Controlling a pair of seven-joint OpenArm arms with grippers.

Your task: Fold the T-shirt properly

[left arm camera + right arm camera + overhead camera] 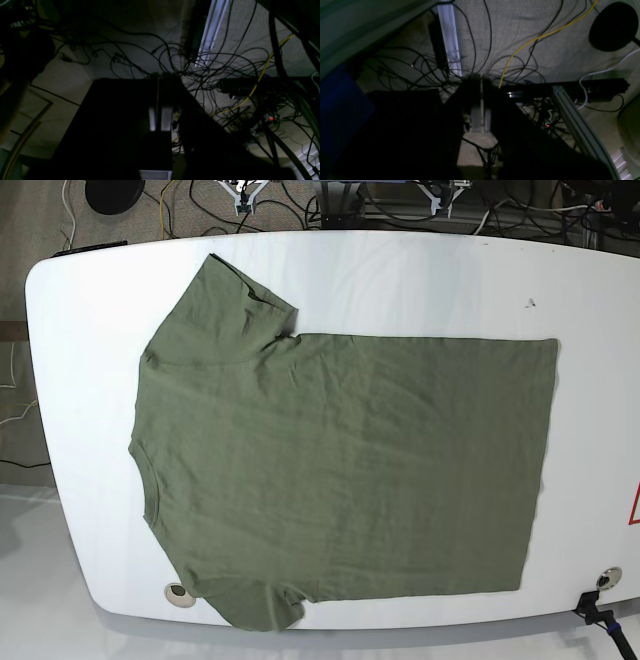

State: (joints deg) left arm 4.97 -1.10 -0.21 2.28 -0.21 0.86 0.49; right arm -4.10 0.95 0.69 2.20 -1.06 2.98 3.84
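Base view is showing the T-shirt (340, 470) lying flat and spread over most of the white table (420, 280), its neck facing the left edge, its hem running near the right edge, one sleeve reaching toward the far left corner and the other sleeve hanging slightly over the near edge. No arm is reaching over the tabletop; both wrist cameras are looking down at a dim floor strewn with cables (225, 65). The left gripper (158, 118) is showing its pale fingers pressed almost together with nothing between them, and the right gripper (480, 120) is looking the same, fingers close together and empty. Folding has likely not begun. The overhanging sleeve is probably the main risk: a pull there could be dragging the whole shirt off the near edge. Pinching only the top layer, or grasping unevenly, could be leaving a crooked, bunched fold.
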